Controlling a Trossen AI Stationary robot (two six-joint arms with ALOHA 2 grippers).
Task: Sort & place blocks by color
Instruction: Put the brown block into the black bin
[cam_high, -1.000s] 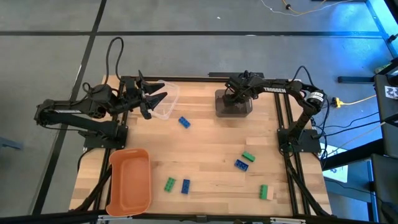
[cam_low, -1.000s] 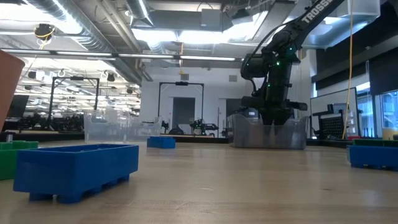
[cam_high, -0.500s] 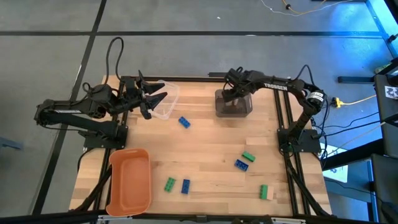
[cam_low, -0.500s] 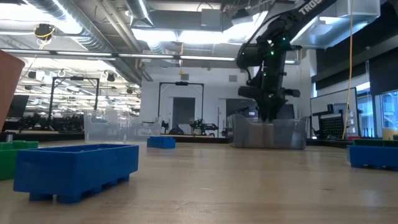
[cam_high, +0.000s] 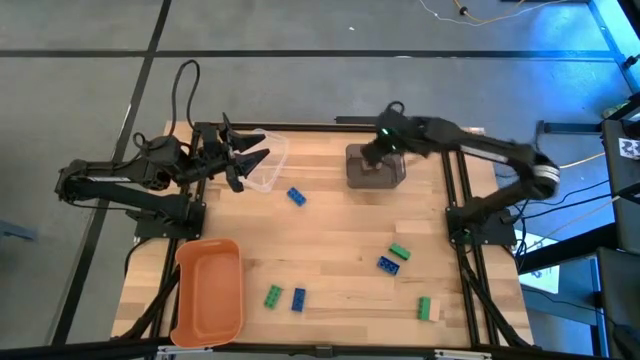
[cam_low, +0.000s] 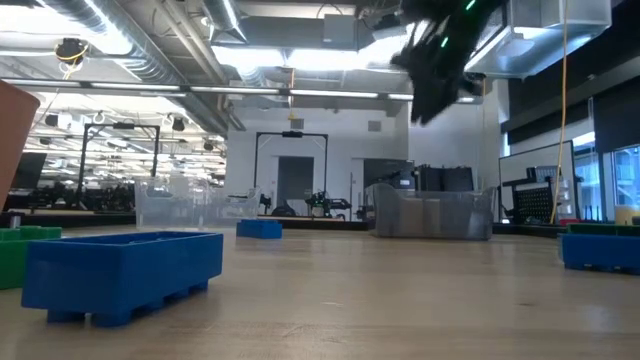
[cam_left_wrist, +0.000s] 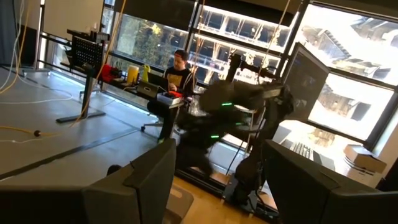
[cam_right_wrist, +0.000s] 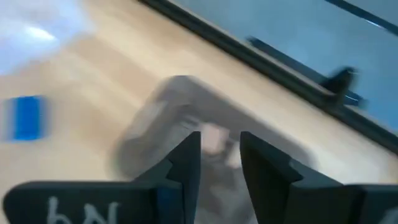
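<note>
Seven blocks lie loose on the wooden table (cam_high: 330, 230). At the left near corner sits an orange tray (cam_high: 208, 290), and just right of it a green block (cam_high: 272, 295) and a blue block (cam_high: 298, 299) lie side by side. Farther back, the left gripper (cam_high: 253, 156) hangs with its fingers spread wide and empty over a clear tub (cam_high: 266, 163); another blue block (cam_high: 296, 196) lies near that tub. The right gripper (cam_high: 372, 157) hangs above a grey bin (cam_high: 376, 169), fingers a narrow gap apart, gripping nothing visible. Toward the right, a green block (cam_high: 399, 252) touches a blue one (cam_high: 388, 265), and a green and a tan block (cam_high: 424, 308) lie near the front edge, all well away from both grippers.
</note>
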